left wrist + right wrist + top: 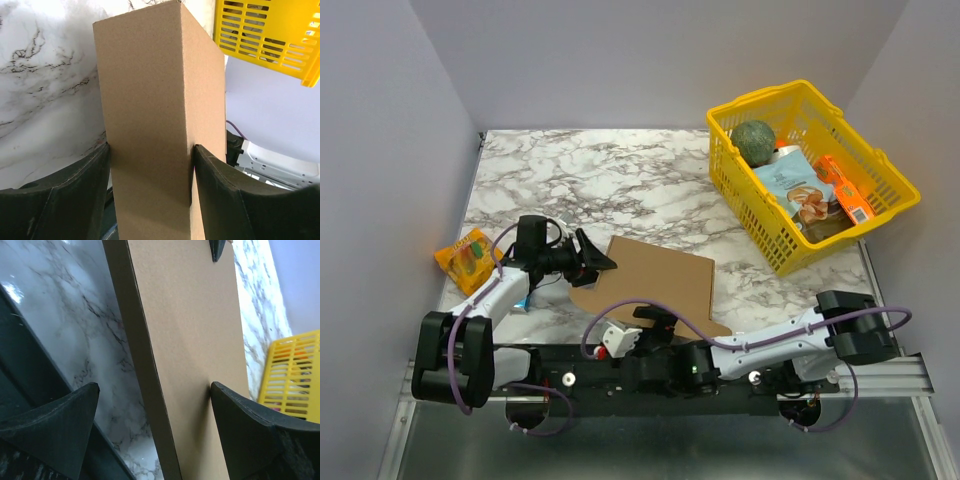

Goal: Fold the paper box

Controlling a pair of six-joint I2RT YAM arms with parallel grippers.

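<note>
the paper box (658,280) is held up over the marble tabletop (600,180), near its front edge and about midway between the two arms. it is plain brown card, and its long side runs from left to right in the top view.

the left fingers (596,258) sit at the box's left end. in the left wrist view the left fingers (85,180) press on both sides of an upright brown panel of the box (155,115), one on each face, so they are clamped on it.

the right fingers (655,320) are at the box's near edge, over the front of the tabletop. in the right wrist view the right fingers (65,415) stand wide apart with the card (185,340) between them. one finger (245,420) looks to be touching the flat brown face, and the other is clear of the card's edge, with marble showing in the gap.

a yellow basket (745,205) stands at the far right corner, well apart from the box, with a green ball (754,140) and some packets in it. an orange packet (470,258) lies at the left edge of the tabletop, beside the left arm.
</note>
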